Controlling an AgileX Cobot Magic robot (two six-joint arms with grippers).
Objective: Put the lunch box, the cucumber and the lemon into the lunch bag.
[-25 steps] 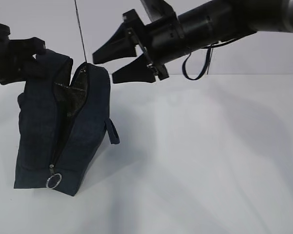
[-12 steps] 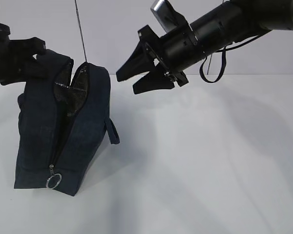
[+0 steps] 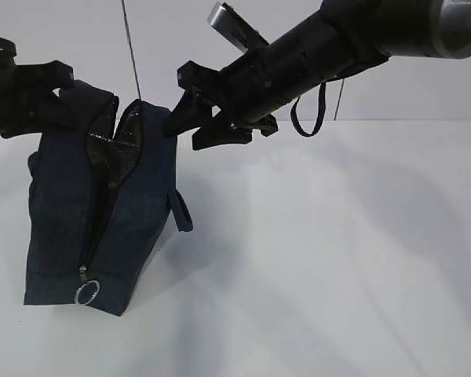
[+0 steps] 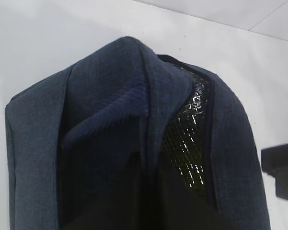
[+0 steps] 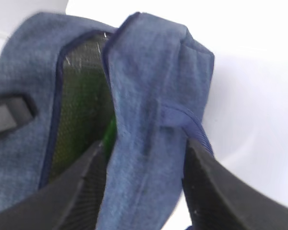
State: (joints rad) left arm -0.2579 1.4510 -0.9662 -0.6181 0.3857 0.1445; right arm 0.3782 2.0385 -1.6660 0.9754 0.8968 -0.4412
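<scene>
We see the boxy dark navy fabric lunch bag [image 3: 102, 212] standing on the white tabletop [image 3: 337, 259] at the left of the exterior view, its zipper open down the near end and the silver ring pull [image 3: 86, 292] resting low by the base. The shiny black lining [image 4: 185, 139] shows through the gap at the top.

Our left gripper [image 3: 51, 98] sits at the bag's upper left wall. It appears to be pinching the fabric there with its fingers closed, though neither the exterior nor the left wrist view shows the fingers plainly.

Our right gripper [image 5: 144, 184] reaches in from the right, its black ribbed fingers [image 5: 81, 191] spread apart and still outside the bag's mouth: one finger in front of the right wall's outer face, the other beside a navy loop strap [image 5: 187, 122]. It has nothing clamped yet.

The relation that counts: the wall's top edge runs away from the right wrist camera, in line with the gap between the two fingers, so moving in and closing them should catch it. The right arm is the nearer one for that side. Pulling rightward against the left hold would, in our judgement, widen the mouth.

A green patch [image 5: 110, 132] glows inside the opening, possibly the cucumber, though we cannot be sure. The lunch box and the lemon are not visible in any view.
</scene>
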